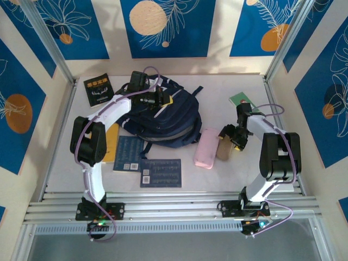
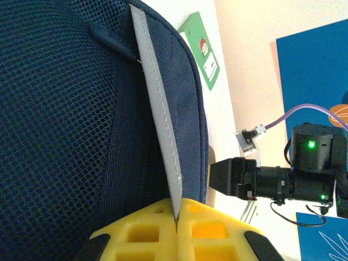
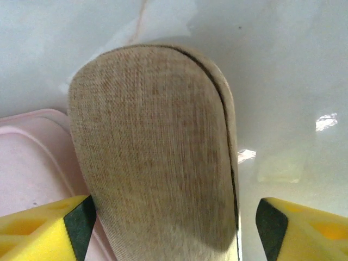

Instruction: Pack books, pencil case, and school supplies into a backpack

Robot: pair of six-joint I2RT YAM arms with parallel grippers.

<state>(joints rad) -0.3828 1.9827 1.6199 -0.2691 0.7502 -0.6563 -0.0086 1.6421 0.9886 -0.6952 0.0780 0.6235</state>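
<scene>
Left pincer is clamped tight on the pale stripe of the navy backpack, its yellow fingers pressed together with that strip running straight down between them, up at the bag's far edge. Over on the other side, the right pincer is spread wide around a tan fabric pouch. There's a clear gap between the pouch and the right-hand pad. The left-hand pad sits right against it, though from this close I can't quite say whether it is touching, so nothing is gripped. The pouch lies just beside the pink pencil case, the two side by side on the table to the right of the backpack. A black book lies at the back left. A dark blue book and a second dark blue book lie flat in front of the bag, and a yellow-orange book peeks out from under the left arm. The green booklet sits at the back right.
</scene>
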